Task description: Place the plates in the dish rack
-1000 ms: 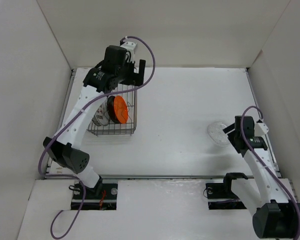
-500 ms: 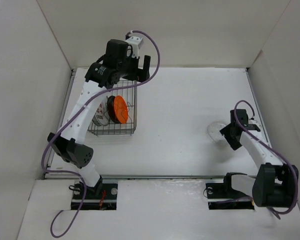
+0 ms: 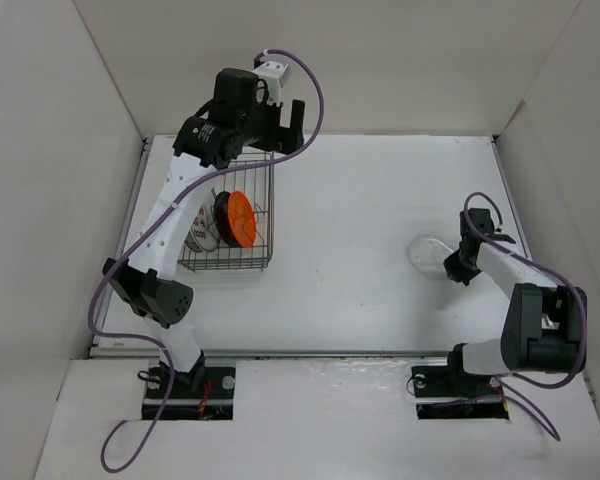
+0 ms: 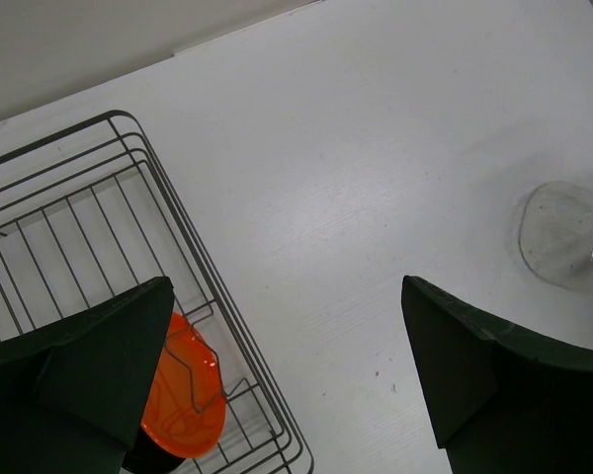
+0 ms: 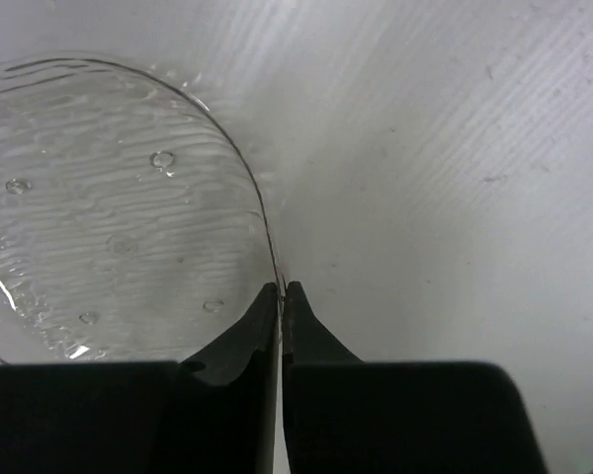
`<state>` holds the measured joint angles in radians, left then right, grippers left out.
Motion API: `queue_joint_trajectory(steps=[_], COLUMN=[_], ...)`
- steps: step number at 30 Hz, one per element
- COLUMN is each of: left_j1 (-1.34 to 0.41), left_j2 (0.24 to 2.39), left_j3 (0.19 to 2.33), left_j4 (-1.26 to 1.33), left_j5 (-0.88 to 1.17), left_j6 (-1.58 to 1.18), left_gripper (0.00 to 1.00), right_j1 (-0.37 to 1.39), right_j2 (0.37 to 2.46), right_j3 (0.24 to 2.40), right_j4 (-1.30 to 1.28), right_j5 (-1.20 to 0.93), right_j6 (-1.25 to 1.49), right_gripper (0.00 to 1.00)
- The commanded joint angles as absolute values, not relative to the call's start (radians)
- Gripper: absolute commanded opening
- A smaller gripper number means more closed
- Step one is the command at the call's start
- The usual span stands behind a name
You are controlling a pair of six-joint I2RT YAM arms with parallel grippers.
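Note:
The dish rack (image 3: pixel 223 268) stands at the table's left with an orange plate (image 3: pixel 242 219), a black plate (image 3: pixel 221 212) and a white patterned plate (image 3: pixel 197 233) upright inside. My left gripper (image 3: pixel 278 130) hangs open over the rack's far right corner with nothing between its fingers. In the left wrist view, that gripper (image 4: pixel 285 296) frames the rack's wire rim (image 4: pixel 168 197), the orange plate (image 4: pixel 183 395) and the distant clear plate (image 4: pixel 563 237). The clear plate (image 3: pixel 427 252) lies at the right. My right gripper (image 3: pixel 450 270) is shut on its near rim, with the rim (image 5: pixel 119 197) pinched between the tips (image 5: pixel 281 288).
White walls enclose the table on the left, back and right. A metal rail (image 3: pixel 310 352) runs along the near edge in front of both arm bases. The right arm's purple cable (image 3: pixel 477 207) loops above its wrist.
My right gripper went from open beside the clear plate to shut on its rim, and the plate shifted slightly left. The left arm rose a little over the rack, still open.

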<state>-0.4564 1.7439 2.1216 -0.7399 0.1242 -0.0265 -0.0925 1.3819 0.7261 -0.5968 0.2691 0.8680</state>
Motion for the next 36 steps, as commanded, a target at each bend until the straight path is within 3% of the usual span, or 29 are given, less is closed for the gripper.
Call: queue_joint_trajectory(steps=[1,9,16,27,36], left_j1=[-0.448,-0.437,-0.437,-0.457,-0.518], left_j2=[1.743,1.743,1.723,1.790,1.913], left_j3=[2.169,2.117,2.126,2.099,2.106], left_j4=[-0.719,-0.719,-0.684,-0.482,-0.477], left_j5=[0.146,0.156,0.380,0.802,0.897], left_j6=[-0.032,0.009,0.077,-0.078,-0.147], left_gripper=[0.99,0.99,0.99,0.99,0.99], right_j1=[-0.113,-0.114,-0.101,-0.083,-0.083], right_j2=[1.420,1.353,1.032,0.752,0.629], right_j3=[0.750,0.732,0.723,0.661,0.664], right_j4=[-0.575,-0.499,-0.379,-0.236,-0.117], right_j5=[0.275,0.183,0.022,-0.119,-0.273], right_j6=[0.844,0.795,0.773,0.594,0.500], right_gripper=[0.02,0.00,0.00,0.00,0.00])
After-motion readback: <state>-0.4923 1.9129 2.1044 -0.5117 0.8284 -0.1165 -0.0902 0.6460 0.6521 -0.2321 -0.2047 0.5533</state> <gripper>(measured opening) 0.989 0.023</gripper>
